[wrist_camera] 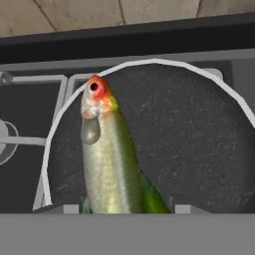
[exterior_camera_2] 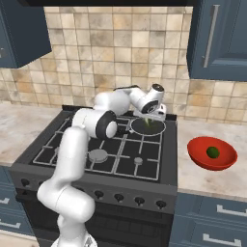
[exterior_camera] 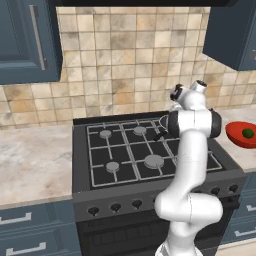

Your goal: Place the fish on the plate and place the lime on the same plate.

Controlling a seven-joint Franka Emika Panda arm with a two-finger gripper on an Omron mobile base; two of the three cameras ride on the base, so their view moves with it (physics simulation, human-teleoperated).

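The fish (wrist_camera: 109,159), slender and greenish-grey with a red-orange head, lies in a dark round pan (wrist_camera: 199,139) on the stove's back right burner. In the hand view its body runs down between my gripper's (wrist_camera: 124,210) two tips, which stand open at its sides near the tail. From the right base view my gripper (exterior_camera_2: 149,119) reaches down into the pan (exterior_camera_2: 159,129). The lime (exterior_camera_2: 212,152), a small dark green ball, rests in a red bowl (exterior_camera_2: 226,161) on the counter right of the stove; the left base view also has the lime (exterior_camera: 247,133). The plate is out of view.
A black stove (exterior_camera: 130,150) with grey grates has several burners in front of the pan. Beige counters (exterior_camera: 30,160) lie on both sides. Blue wall cabinets (exterior_camera_2: 217,38) hang above, and a tiled wall stands behind.
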